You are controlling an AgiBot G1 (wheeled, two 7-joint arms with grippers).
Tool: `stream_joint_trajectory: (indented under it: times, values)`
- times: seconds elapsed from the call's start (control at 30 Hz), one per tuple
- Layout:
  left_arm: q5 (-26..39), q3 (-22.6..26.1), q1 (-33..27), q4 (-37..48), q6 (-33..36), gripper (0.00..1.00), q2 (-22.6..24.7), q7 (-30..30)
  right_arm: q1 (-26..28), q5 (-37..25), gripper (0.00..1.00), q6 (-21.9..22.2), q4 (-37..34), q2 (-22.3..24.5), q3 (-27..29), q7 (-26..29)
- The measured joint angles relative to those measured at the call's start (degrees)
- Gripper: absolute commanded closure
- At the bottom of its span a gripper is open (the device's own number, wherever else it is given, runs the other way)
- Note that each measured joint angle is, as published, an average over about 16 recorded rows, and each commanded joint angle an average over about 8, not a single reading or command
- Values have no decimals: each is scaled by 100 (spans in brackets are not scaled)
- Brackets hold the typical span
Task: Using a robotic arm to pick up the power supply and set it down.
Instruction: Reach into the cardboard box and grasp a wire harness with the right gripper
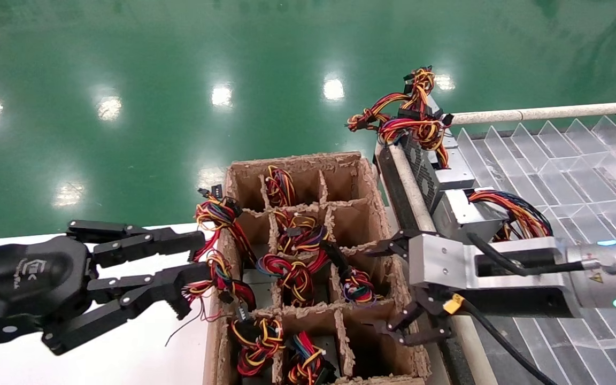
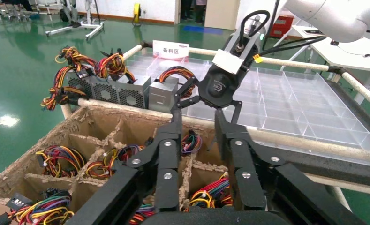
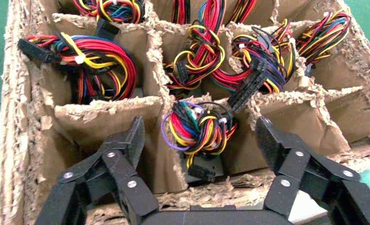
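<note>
The right end effector [image 1: 396, 291], a black claw on a silver-grey boxy wrist block with a white-silver cylinder and a green light behind it, hung with its fingers spread wide over the 3 o'clock edge of the cardboard crate [image 1: 377, 214], pinching nothing. In the right wrist view its two black fingers [image 3: 126, 154] flanked a cell holding the power supply [image 3: 199, 129]; only its tight knot of red, yellow, purple and blue wires with black connectors showed, while the metal body sat deep in the cell and was hard to make out. The crate was rough brown corrugated board with torn, fuzzy divider edges, and several other cells held similar wire bundles [image 1: 294, 232]. At 9 o'clock of the crate, the all-black left end effector [image 1: 179, 272] hovered over the white counter [image 1: 126, 363], fingers apart, tips close to loose wires hanging over the crate wall. At 1 o'clock, three grey metal boxes [image 1: 449, 184], two with perforated grille sides, lay on a clear plastic divided tray [image 1: 559, 171], partly cut off by the right arm.
</note>
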Motion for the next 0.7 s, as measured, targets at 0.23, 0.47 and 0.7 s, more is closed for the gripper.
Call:
stream_joint_trajectory:
  times: [0.23,0.47,0.7]
  values:
    - [0,0,0,0,0,100,0,0,65,-130,100,48,-3,-78,-46,67]
    - [0,0,0,0,0,100,0,0,113,-211,100,71,-5,-113,-71,118]
    - [0,0,0,0,0,100,0,0,170,-278,100,53,-5,-127,-97,162]
